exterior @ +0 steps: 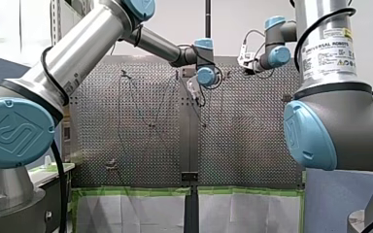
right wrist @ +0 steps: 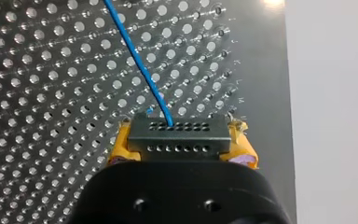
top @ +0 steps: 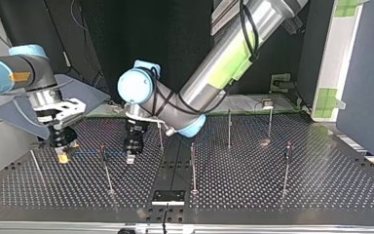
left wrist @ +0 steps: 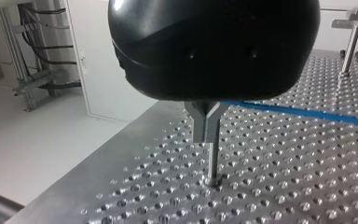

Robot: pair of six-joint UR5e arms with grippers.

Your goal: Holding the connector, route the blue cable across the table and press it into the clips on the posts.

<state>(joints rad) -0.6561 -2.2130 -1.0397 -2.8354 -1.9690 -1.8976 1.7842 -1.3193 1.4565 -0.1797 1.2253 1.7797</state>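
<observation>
Starting at the top view's left, my right tool point(top: 63, 153) hangs low over the bench point(top: 321, 185) near its edge. In its own wrist view the yellow pads point(right wrist: 121, 149) are closed tight on the dark connector point(right wrist: 177, 137), one at each end of it, with its rows of small holes facing the camera. The blue cable point(top: 90, 153) leaves the middle of the connector and runs off over the perforated plate, ahead of the tool.

Moving right in the top view, the cable stretches almost level, just above the bench. It passes a thin post point(top: 102, 161) with a dark clip at its top, level with that clip. I cannot tell whether it is seated in the clip or only lying against it.

Next comes my left tool point(top: 130, 157), pointing straight down. In the left wrist view its metal fingers point(left wrist: 207, 122) are drawn together to a narrow point. The cable comes right up to them from one side, so they appear pinched shut on it. Under the fingertips a thin rod point(left wrist: 212, 161) runs down to the plate.

Further right in the top view, more slim posts point(top: 229, 129) stand well apart across the bench, the cable already running zigzag between several of them.
</observation>
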